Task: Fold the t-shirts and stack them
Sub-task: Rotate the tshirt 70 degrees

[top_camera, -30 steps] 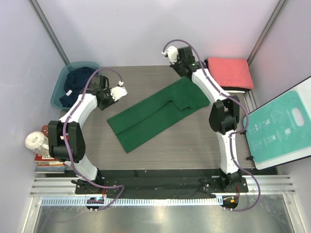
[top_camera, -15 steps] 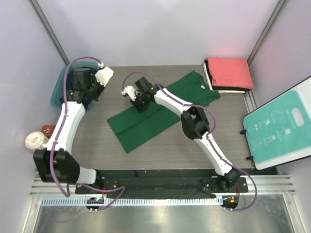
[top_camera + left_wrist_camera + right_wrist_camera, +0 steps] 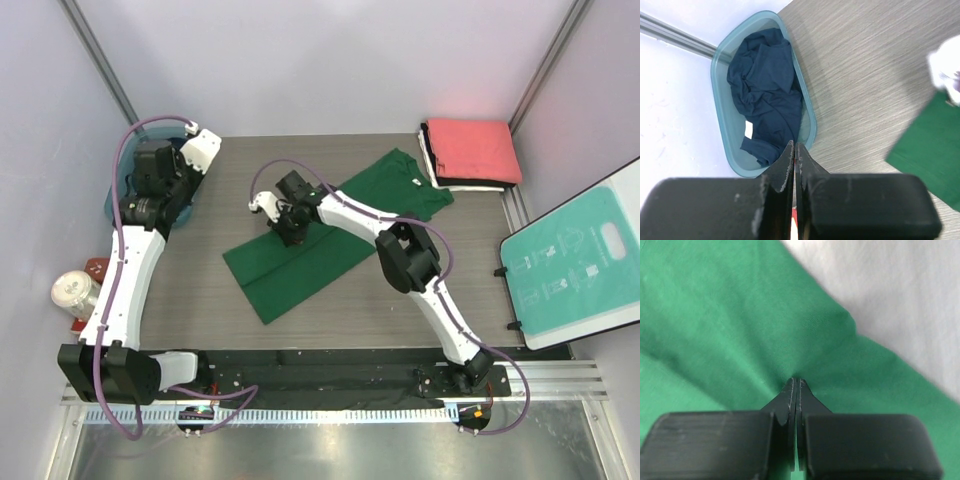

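The dark green t-shirt (image 3: 330, 240) lies flat and diagonal on the table, collar end at the far right. It is folded lengthwise at its near left end. My right gripper (image 3: 290, 233) is down on its left part. In the right wrist view its jaws (image 3: 797, 381) are shut, with green cloth (image 3: 740, 315) creasing in toward the tips. My left gripper (image 3: 196, 150) is raised over the table's far left. It is shut and empty (image 3: 795, 146), above the rim of the teal tub (image 3: 722, 125), which holds the crumpled navy t-shirt (image 3: 765, 95).
A folded coral-red shirt (image 3: 470, 148) tops a black and white stack at the far right corner. The teal-and-white board (image 3: 575, 265) leans at the right edge. A can (image 3: 75, 292) and red items sit outside the left edge.
My right arm swung from the far right corner to the shirt's left part and edged nearer. The shirt's far end now lies spread out. My left arm drew back toward the tub.
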`<state>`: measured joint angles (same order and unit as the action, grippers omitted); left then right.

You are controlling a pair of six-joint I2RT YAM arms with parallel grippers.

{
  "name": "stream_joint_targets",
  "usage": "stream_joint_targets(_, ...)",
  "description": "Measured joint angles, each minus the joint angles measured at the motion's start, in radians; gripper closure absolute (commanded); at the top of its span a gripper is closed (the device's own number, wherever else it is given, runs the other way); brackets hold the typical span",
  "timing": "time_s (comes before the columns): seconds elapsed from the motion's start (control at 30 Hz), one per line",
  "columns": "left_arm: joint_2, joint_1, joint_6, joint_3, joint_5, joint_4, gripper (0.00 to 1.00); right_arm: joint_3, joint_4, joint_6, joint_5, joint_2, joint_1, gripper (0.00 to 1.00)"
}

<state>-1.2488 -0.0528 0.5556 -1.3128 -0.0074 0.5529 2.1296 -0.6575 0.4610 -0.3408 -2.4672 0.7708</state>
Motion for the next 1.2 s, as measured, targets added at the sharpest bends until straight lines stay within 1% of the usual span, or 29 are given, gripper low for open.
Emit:
stream_joint_targets(0.27, 0.0, 0.0, 0.021, -0.013, 0.022, 0.002, 1.0, -0.414, -0.006, 0.044, 0.076, 0.263, 0.013, 0.99)
stream_joint_targets(0.37, -0.003, 0.0, 0.029, -0.013, 0.037, 0.001, 1.0, -0.547, -0.035, 0.065, 0.111, 0.356, 0.015, 0.99)
stream_joint_targets(0.53, -0.024, 0.0, 0.029, -0.013, 0.062, 0.001, 1.0, -0.718, -0.085, 0.079, 0.146, 0.475, 0.015, 0.99)
stream_joint_targets(0.77, -0.055, 0.0, 0.021, -0.013, 0.089, 0.003, 1.0, -0.895, -0.121, 0.086, 0.168, 0.603, 0.049, 0.99)
stream_joint_targets(0.87, -0.055, 0.0, 0.02, -0.02, 0.099, 0.007, 1.0, -0.928, -0.151, 0.087, 0.174, 0.631, 0.082, 0.99)
stream_joint_targets(0.97, -0.056, -0.001, 0.02, -0.031, 0.108, 0.006, 1.0, -0.914, -0.163, 0.087, 0.195, 0.654, 0.102, 0.99)
stream_joint_targets(1.07, -0.058, -0.006, 0.02, -0.033, 0.118, 0.006, 1.0, -0.846, -0.12, 0.087, 0.272, 0.679, 0.095, 0.99)
stream_joint_targets(1.2, -0.08, -0.024, 0.019, -0.04, 0.136, 0.006, 1.0, -0.678, 0.026, 0.085, 0.434, 0.673, 0.042, 0.99)
